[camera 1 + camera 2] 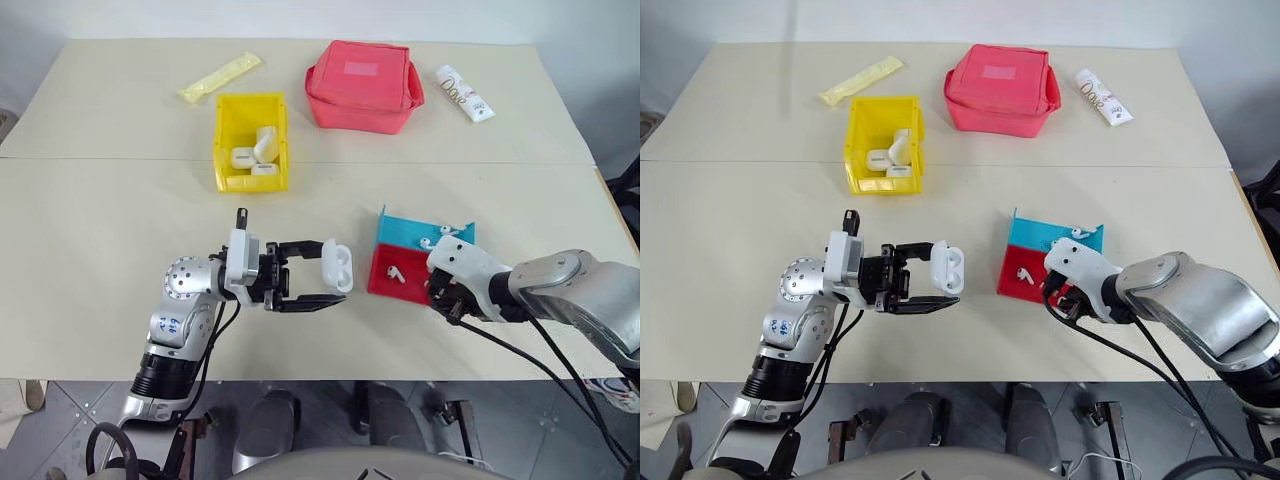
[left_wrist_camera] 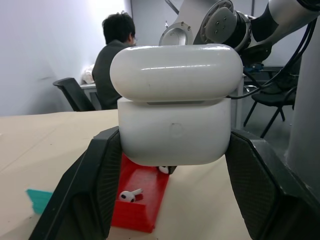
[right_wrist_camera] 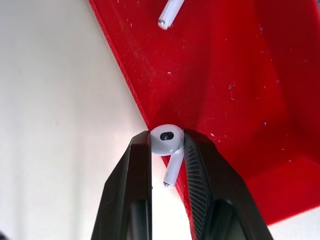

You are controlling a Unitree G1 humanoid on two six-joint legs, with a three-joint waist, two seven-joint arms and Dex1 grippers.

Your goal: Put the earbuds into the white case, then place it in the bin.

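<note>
**Both jaws loaded: case in left, earbud in right**

The left gripper [image 1: 318, 274] points across toward the robot's right and is clenched on the white case [image 1: 337, 266], one black finger on each side of the body. The case is held clear above the table [image 1: 100, 230], its lid flipped open so the two sockets show in the head views.

The right gripper [image 3: 167, 150] points steeply down at the near edge of the red tray [image 3: 240, 90]. Its jaws grasp one earbud [image 3: 166, 142] by the rounded head, stem hanging down between the fingers. A second earbud [image 1: 395, 271] lies loose in the red tray. Another [image 1: 447, 231] rests in the blue tray [image 1: 420, 232], which adjoins the red one on its far side.

The yellow bin [image 1: 250, 141] stands well apart at the far left of centre, holding several white cases. Beyond it lie a yellow sachet [image 1: 219, 77], a red fabric pouch [image 1: 363, 86] and a white tube [image 1: 463, 93].

A seated person [image 2: 114, 60] shows in the left wrist view, facing away.
</note>
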